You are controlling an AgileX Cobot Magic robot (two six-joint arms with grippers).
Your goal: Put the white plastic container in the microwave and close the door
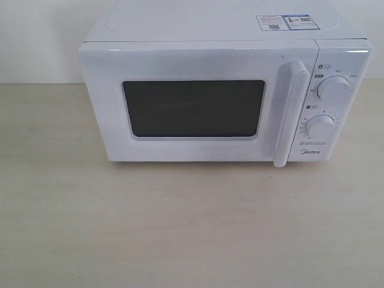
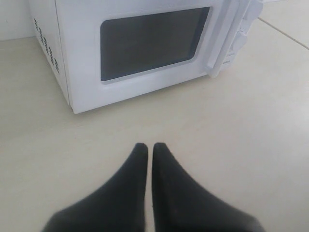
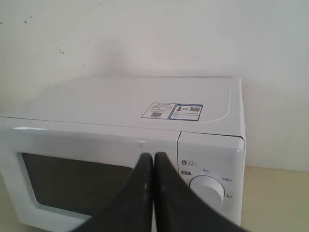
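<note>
White plastic container: out of sight in every view (possibly behind the dark window [image 1: 193,109]; cannot tell). Shows microwave [image 1: 180,24] with door [image 1: 198,63] shut flush, handle [image 1: 292,114] at 3 o'clock of window. Shows left gripper [image 2: 149,147] and right gripper [image 3: 153,157] pinched closed, empty, probably because nothing needs holding.

My right wrist camera shows the right gripper [image 3: 153,157] with its two black fingers pressed together, in front of the microwave [image 3: 120,99], near the seam where the door [image 3: 96,140] meets the control panel [image 3: 212,154]. The door lies flush with that panel, and the fingers partly cover its dark window [image 3: 67,183]. I note two stickers [image 3: 172,110] on the top, one round dial [image 3: 207,190] on the panel, and a white wall [image 3: 145,34] behind.
</note>
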